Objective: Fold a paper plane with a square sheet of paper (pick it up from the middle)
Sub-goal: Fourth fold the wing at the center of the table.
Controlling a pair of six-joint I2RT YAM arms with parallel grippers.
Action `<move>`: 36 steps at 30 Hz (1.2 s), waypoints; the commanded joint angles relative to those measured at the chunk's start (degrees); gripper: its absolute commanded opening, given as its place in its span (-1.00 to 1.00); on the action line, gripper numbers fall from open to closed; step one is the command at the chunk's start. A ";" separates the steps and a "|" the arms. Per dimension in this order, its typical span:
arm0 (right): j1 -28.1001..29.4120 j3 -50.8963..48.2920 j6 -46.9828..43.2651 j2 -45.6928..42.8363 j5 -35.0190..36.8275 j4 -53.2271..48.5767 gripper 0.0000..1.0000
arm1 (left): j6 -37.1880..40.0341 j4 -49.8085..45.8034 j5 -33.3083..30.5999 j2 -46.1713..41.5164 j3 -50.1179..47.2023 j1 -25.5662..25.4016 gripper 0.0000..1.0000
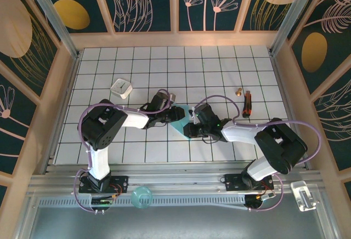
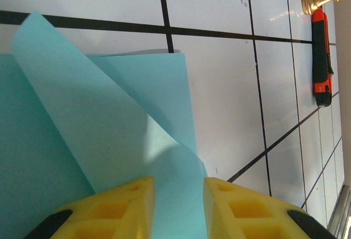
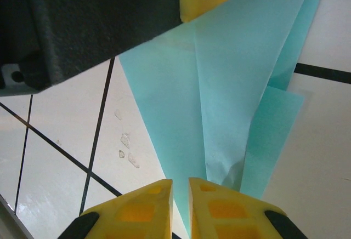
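White gridded surface (image 1: 219, 63); square sheet of paper (image 2: 109, 140), part-folded, lay mid-surface. The right gripper (image 3: 180, 187) straddled its pointed end; the left gripper (image 2: 179, 183) straddled a raised flap, hold unclear. Risk: opposing pulls could tear it or skew the crease

From above, the square sheet of paper (image 1: 180, 119), lying between the centre of the table (image 1: 219, 63) and its near edge, is mostly covered by the left gripper (image 1: 173, 114) and the right gripper (image 1: 189, 128), so its outline cannot be read. In the left wrist view the sheet is cut off at the left and bottom edges. In the right wrist view its tip goes into the narrow gap between the right fingers (image 3: 148, 206). If either gripper really pinches it, I cannot tell. The flecks (image 3: 125, 147) on the table are too small to name.
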 commanded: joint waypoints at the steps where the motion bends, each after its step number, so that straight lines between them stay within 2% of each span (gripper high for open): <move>1: -0.42 -1.35 0.25 1.26 -0.33 1.57 -0.70 | 1.00 -7.04 -2.74 2.48 -1.92 0.26 -0.38; 22: -0.04 -6.00 0.87 0.82 -1.16 -0.29 -0.72 | 1.18 -7.21 -3.18 2.74 -1.74 0.22 -0.38; 31: 1.14 -7.32 0.54 -3.59 -1.56 -4.40 -0.72 | 1.12 -7.66 -3.57 2.56 -1.57 0.21 -0.38; 36: -0.28 -5.67 -0.79 -6.90 0.08 -6.96 -0.72 | 1.36 -7.97 -3.62 2.66 -1.23 0.26 -0.38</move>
